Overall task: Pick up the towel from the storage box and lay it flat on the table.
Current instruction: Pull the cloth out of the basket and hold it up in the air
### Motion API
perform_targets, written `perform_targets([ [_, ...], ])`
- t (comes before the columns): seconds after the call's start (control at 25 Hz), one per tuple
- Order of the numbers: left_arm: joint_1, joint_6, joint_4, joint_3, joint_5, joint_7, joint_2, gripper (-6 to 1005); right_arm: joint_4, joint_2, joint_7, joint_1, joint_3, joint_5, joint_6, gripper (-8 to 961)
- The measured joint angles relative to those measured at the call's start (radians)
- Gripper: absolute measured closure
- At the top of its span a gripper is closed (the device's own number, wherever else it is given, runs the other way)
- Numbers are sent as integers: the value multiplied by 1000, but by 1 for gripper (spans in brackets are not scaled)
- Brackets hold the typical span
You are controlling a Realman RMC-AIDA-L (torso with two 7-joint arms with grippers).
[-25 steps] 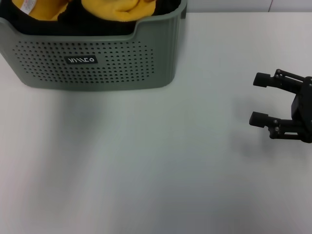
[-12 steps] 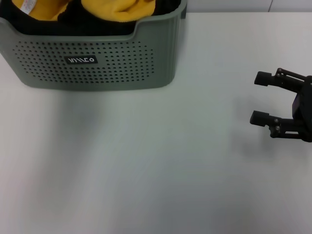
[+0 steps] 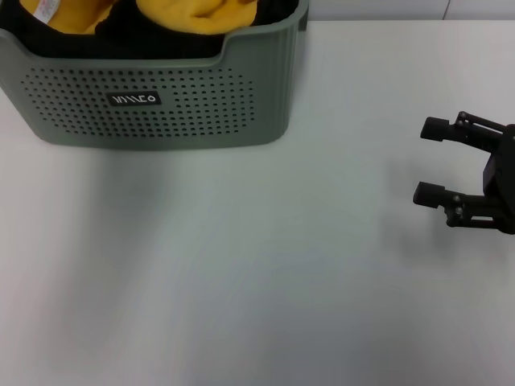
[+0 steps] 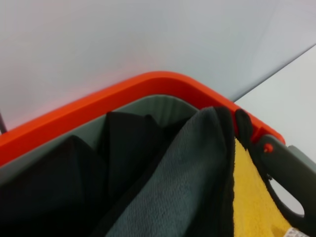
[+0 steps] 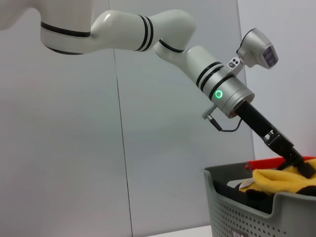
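The white table (image 3: pixel 265 265) fills most of the head view. At its far left corner stands the storage box (image 3: pixel 153 96), a grey-green bin with perforated sides, a small black label and a dipped front rim. Inside it the towel (image 3: pixel 197 16) lies bunched, mustard-yellow with black trim; the left wrist view shows its grey-green back (image 4: pixel 177 192) beside the yellow face. The left gripper (image 5: pixel 302 167) reaches down into the box at the yellow folds; whether its fingers are spread or pinching cannot be told. The right gripper (image 3: pixel 431 161) hangs over the table's right side, fingers spread, holding nothing.
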Motion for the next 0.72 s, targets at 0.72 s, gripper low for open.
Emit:
perform_targets([
  [0.72,-3,187,-94,0,-137,62,19,966,0,1,-12,-4,25,0,-3,97],
])
